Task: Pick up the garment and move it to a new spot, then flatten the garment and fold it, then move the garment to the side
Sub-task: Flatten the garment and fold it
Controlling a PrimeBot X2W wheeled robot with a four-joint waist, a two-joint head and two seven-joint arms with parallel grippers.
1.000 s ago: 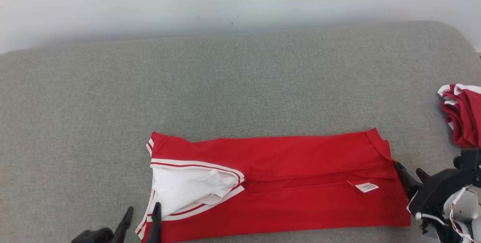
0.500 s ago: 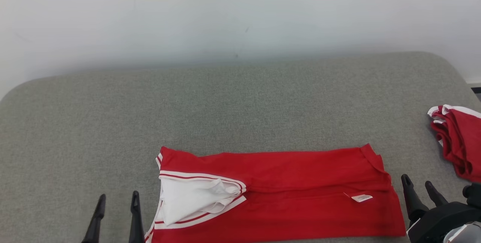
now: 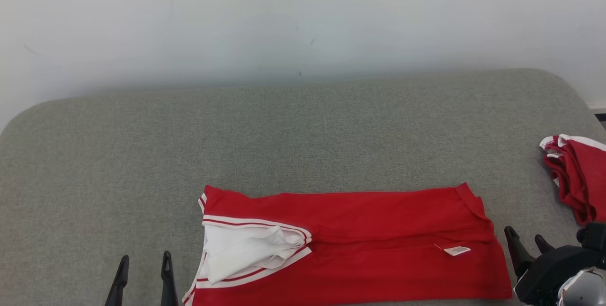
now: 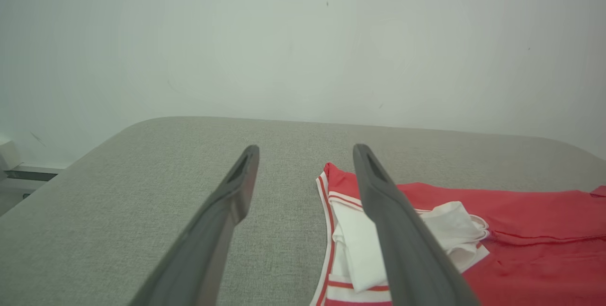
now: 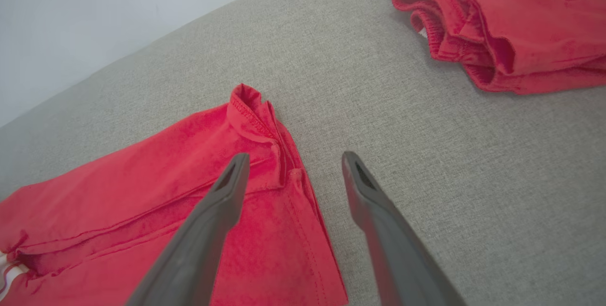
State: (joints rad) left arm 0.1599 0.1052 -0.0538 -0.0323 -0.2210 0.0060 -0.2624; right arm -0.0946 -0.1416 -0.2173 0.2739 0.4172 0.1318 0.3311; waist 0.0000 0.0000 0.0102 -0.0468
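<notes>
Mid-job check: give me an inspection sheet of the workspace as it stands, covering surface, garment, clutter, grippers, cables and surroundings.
Surface: grey padded top, flat.
Job's things: red garment lying flat as a long folded strip, white-trimmed end to the left, white label showing.
Clutter: second red garment, bunched at the right edge, apart from the first.
Grippers: left gripper open, beside the strip's left end; right gripper open, at its right end; neither holds cloth.
Cables: nothing seen.
Surroundings: pale wall behind.

Even, soft, bright light; faint shadows; far wall perhaps slightly hazy.
</notes>
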